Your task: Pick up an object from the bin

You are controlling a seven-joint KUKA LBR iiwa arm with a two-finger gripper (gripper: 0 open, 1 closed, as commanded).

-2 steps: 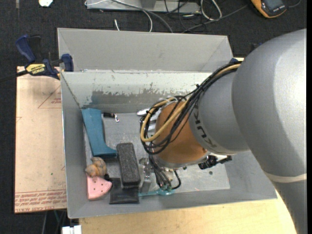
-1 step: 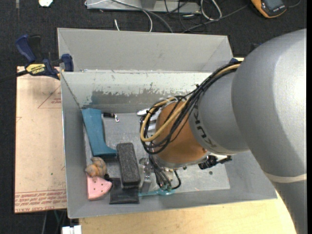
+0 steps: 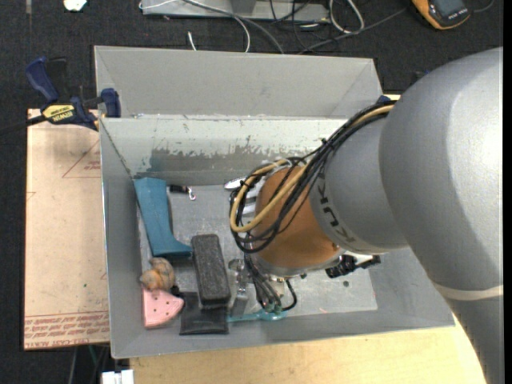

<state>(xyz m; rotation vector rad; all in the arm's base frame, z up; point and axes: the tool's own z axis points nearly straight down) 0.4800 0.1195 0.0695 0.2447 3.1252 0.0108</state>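
My gripper (image 3: 246,283) reaches down near the bin's front, just below the arm's orange cover and mostly hidden by it. Directly to its left lies a dark grey felt-topped block (image 3: 210,267) with a black base piece (image 3: 203,322) at its near end. A thin, clear teal thing (image 3: 258,317) lies on the floor just in front of the gripper. Whether anything is in the gripper's grasp is hidden.
A blue oblong block (image 3: 156,217) lies along the left wall. In front of it sit a small tan lumpy thing (image 3: 158,274) and a pink wedge with dots (image 3: 161,309). A small dark bit (image 3: 179,189) lies by the back wall. The arm covers the bin's right half.
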